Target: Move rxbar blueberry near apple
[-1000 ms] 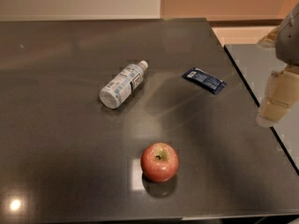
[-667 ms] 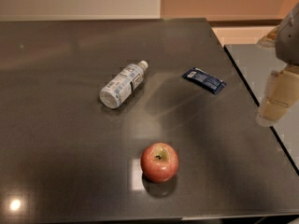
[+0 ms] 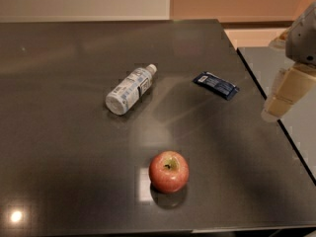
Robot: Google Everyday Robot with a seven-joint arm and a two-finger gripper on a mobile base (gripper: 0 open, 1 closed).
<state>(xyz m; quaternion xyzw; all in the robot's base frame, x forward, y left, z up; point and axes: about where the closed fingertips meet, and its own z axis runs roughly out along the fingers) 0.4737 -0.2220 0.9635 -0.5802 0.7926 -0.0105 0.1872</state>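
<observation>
Hanging beyond the table's [image 3: 59,142] right edge, our gripper [image 3: 281,97] sits right of the rxbar blueberry [image 3: 216,85], which lies flat with its long axis running far-left to near-right. The apple [image 3: 169,171] rests nearer and further left. Whether our gripper is open or closed, we cannot tell.

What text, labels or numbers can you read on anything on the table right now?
The rxbar blueberry: white lettering on the dark-blue wrapper, too blurred to read.
The bottle: dark print on its white-blue label, too small to read.
The apple: no text.
The gripper, by the right edge of the table: no readable markings.
</observation>
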